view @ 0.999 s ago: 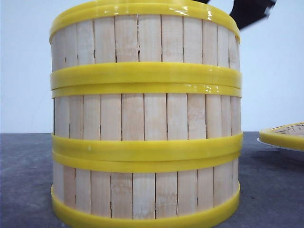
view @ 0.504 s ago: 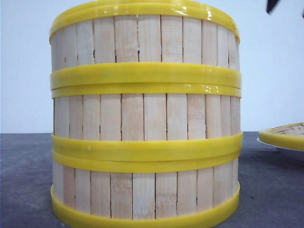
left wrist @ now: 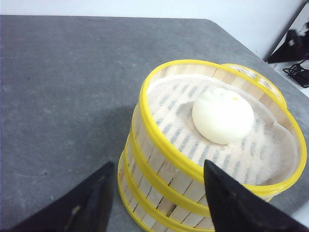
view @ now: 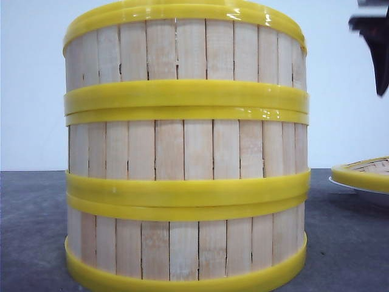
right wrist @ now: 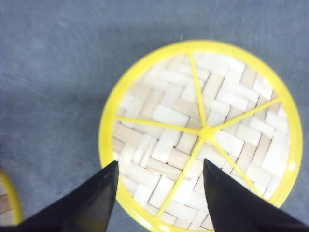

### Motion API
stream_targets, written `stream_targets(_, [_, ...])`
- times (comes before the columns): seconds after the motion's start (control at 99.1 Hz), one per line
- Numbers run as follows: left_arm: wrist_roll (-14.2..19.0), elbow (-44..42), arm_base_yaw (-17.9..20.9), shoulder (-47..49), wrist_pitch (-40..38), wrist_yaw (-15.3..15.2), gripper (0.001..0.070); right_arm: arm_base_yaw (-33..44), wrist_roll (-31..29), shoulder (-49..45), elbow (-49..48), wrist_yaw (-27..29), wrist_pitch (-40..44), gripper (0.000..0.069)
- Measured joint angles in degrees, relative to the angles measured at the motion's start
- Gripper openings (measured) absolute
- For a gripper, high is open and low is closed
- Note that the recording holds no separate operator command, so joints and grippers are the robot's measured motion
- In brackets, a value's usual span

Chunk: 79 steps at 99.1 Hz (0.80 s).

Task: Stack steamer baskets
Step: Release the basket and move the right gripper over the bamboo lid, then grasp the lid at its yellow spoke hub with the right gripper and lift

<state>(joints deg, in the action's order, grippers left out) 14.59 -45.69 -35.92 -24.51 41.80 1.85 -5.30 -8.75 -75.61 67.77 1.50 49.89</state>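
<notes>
**A:** What fills the left of the forward view?

**B:** Three steamer baskets (view: 185, 146) stacked in one column on the grey table (view: 30, 231), pale slats banded by glossy yellow rims, the column reaching nearly to the top of the picture.

**A:** And from the left arm's camera?

**B:** The same stack seen from above. The top basket (left wrist: 217, 125) is uncovered, lined with a pale mesh sheet, and a round white bun (left wrist: 222, 115) sits on that liner. The left gripper (left wrist: 157, 193) hangs with its two dark fingers (left wrist: 227, 203) spread wide, nothing between them, just beside the stack's wall.

**A:** Moving right?

**B:** At the right edge of the forward view, a flat woven lid (view: 366, 172) with a yellow rim rests on what looks like a white plate (view: 340, 183), set apart from the stack. A dark piece of the right arm (view: 377, 42) shows above it, high in the picture.

**A:** The right arm's own camera?

**B:** It looks straight down at the lid (right wrist: 203, 133), herringbone weave and yellow spokes meeting at a hub. The right gripper (right wrist: 159, 198) is spread wide and empty above it. A sliver of yellow rim (right wrist: 9, 203) shows at the picture's edge.
</notes>
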Motion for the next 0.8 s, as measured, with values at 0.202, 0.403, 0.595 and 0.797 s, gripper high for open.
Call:
stream_targets(0.202, [0.0,0.0,0.0,0.0,0.8,1.0,0.0347,2.2,0.4,-2.7,-4.9,0.0,-3.5,0.0334])
stream_targets(0.403, [0.0,0.0,0.0,0.0,1.4,1.1,0.0347,5.4,0.4,-3.2,-7.6,0.0,-7.6,0.0290])
stream_targets(0.595, [0.0,0.0,0.0,0.0,1.3,1.1,0.0347,6.5,0.4,-5.0,-7.6,0.0,-10.1,0.0271])
stream_targets(0.797, [0.0,0.0,0.0,0.0,1.3,1.1,0.0347,6.5,0.4,-7.3,-7.6,-0.2,-12.9,0.0271])
